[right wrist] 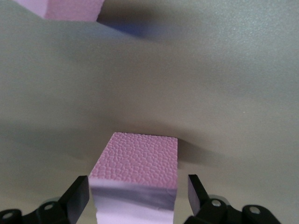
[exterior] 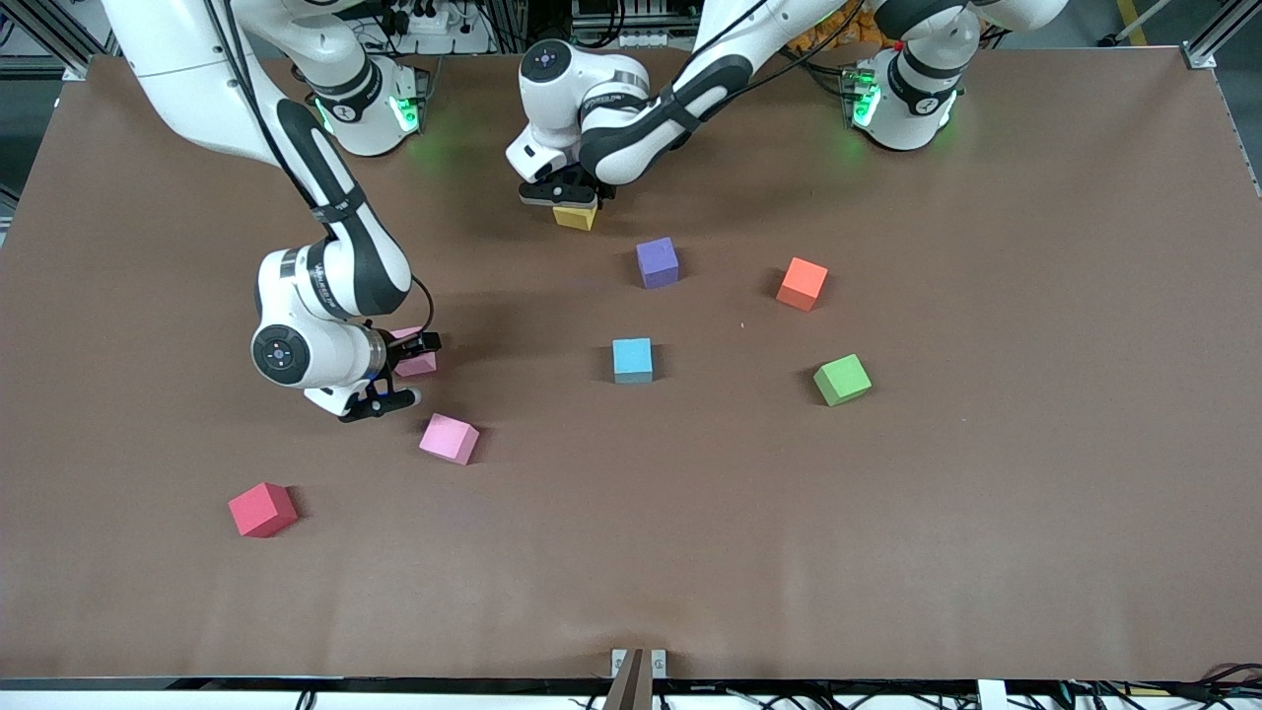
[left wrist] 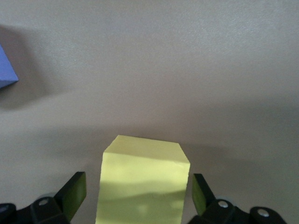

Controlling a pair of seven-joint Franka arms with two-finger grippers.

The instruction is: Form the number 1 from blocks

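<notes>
Nothing of the number 1 is laid out yet: the eight blocks lie scattered on the brown table (exterior: 986, 552), none touching another, so the whole arrangement is left to do.

The left tool (exterior: 564, 200) is down over the yellow block (exterior: 575, 217), close to the robots' bases. Its fingers (left wrist: 74, 189) stand open on either side, with a gap to the block's faces.

The right tool (exterior: 409, 370) straddles one pink block (exterior: 414, 361) toward the right arm's end of the table, also open and not yet pressing it. The second pink block (exterior: 450, 438) lies near it, closer to the front camera.

The purple block (exterior: 657, 262) and the light blue block (exterior: 632, 359) sit apart mid-table.

No containers are in view.
</notes>
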